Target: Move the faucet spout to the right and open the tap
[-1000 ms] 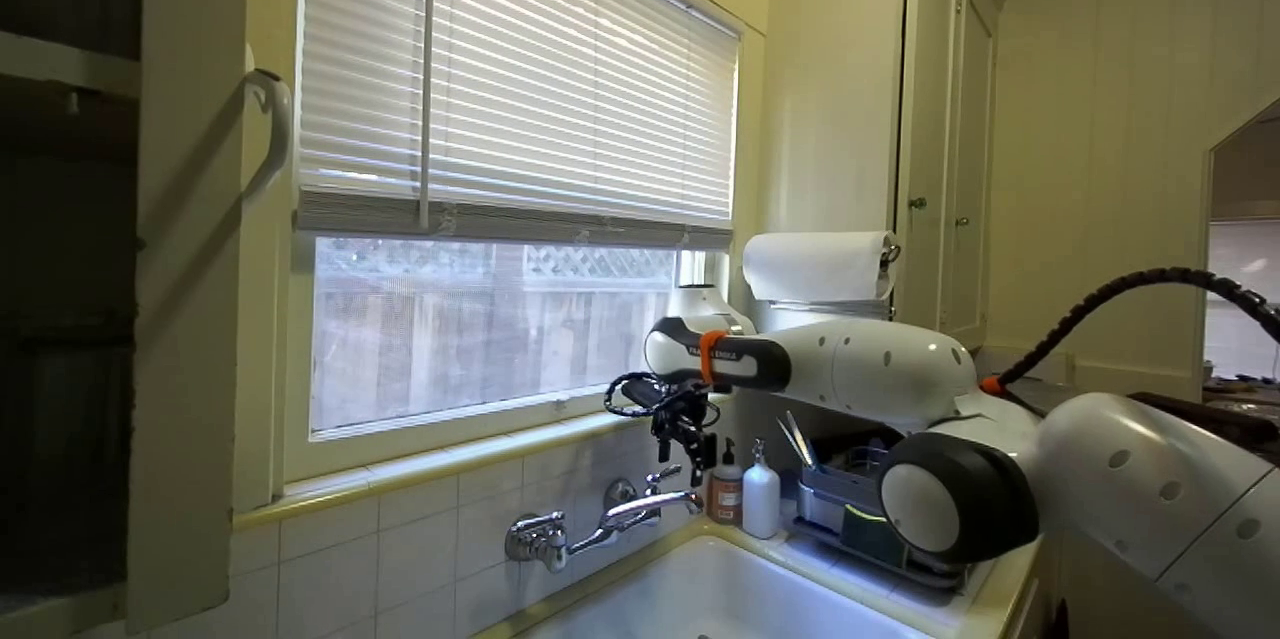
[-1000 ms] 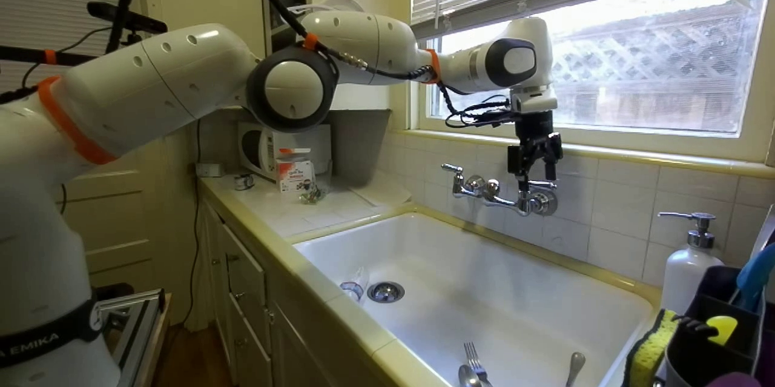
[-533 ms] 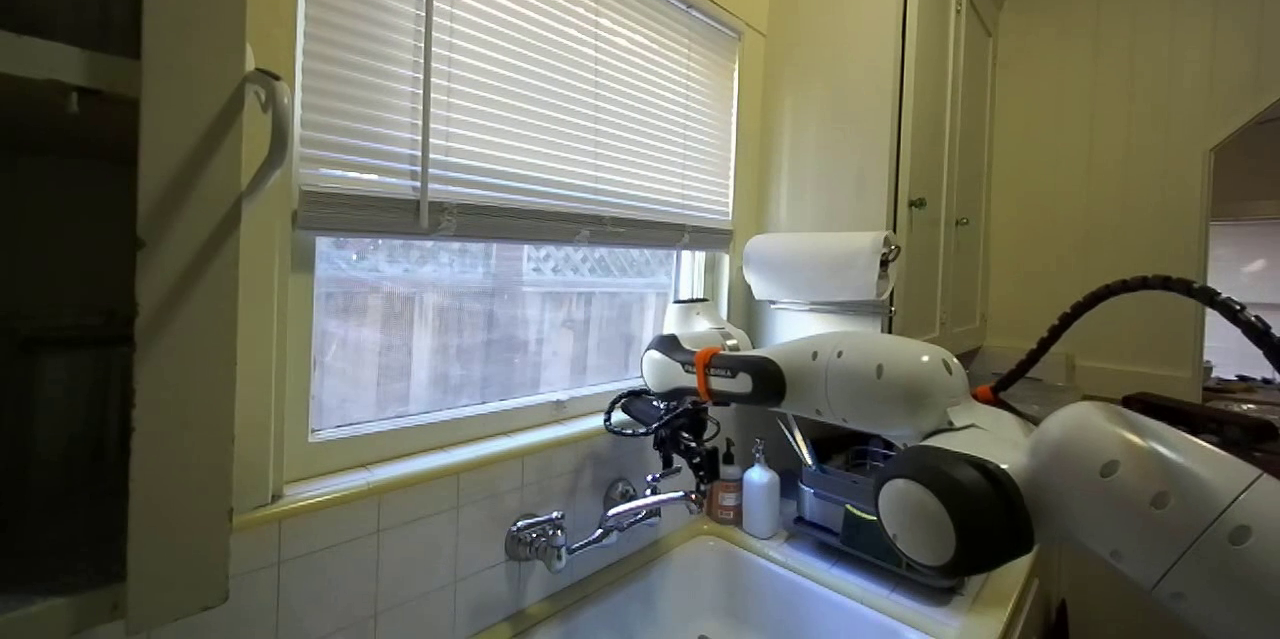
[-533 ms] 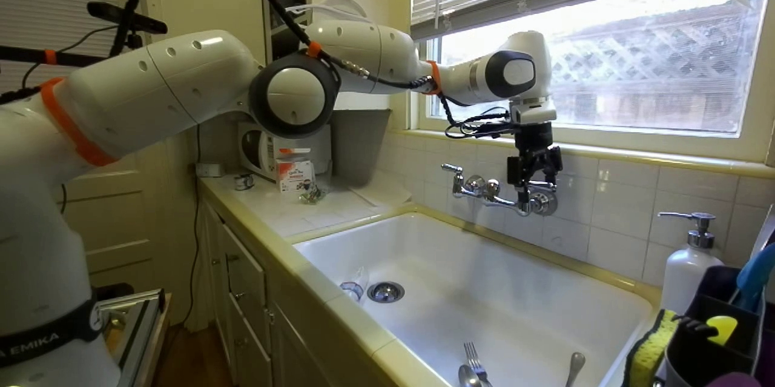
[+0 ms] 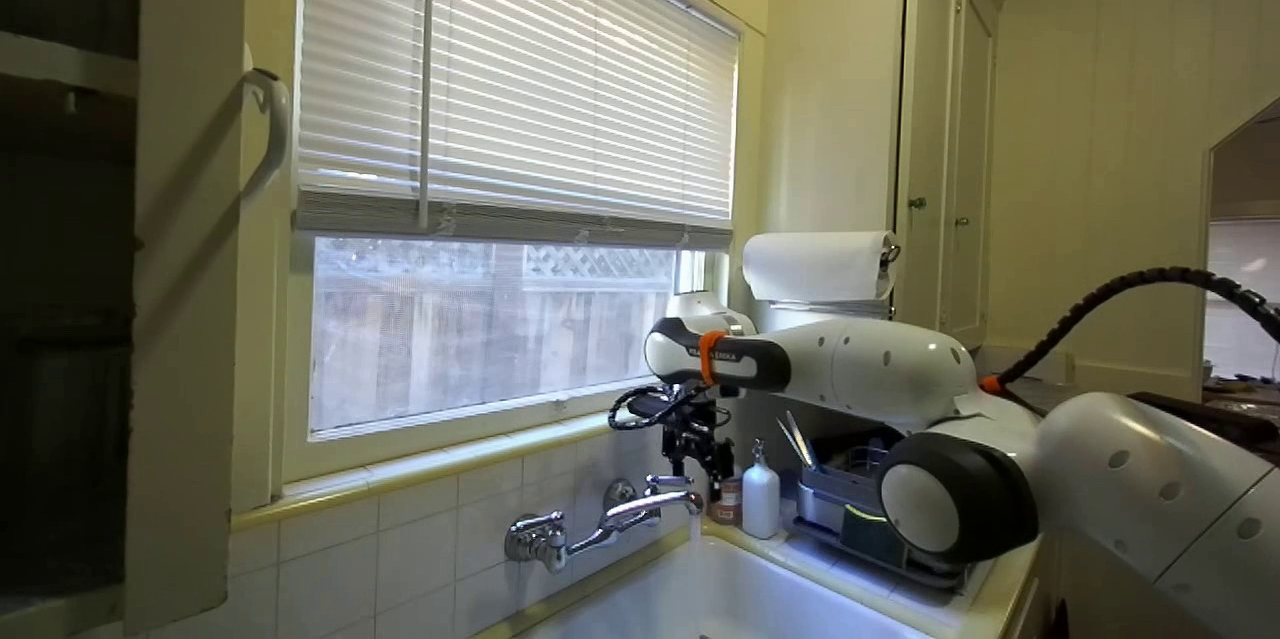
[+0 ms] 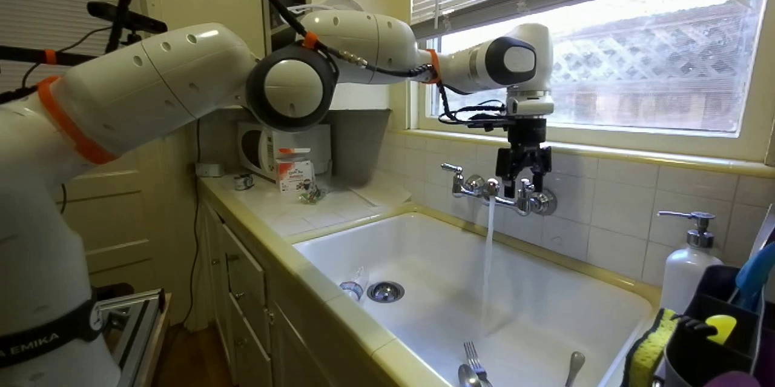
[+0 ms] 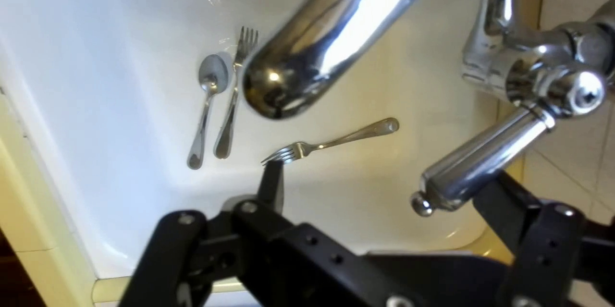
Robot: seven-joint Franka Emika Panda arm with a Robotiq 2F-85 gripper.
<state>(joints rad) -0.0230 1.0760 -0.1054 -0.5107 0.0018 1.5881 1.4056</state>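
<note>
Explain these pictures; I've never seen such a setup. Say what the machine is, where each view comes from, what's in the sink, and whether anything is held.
The machine is a white robot arm ending in a black gripper. The wide views come from two cameras outside the robot; the close-up looks down from its wrist. The gripper is open and holds nothing: a tap handle shows between its spread fingers, near one of them; I can't tell whether it touches. Water runs from the spout into the sink, where a spoon and two forks lie. Something see-through sits by the drain.
</note>
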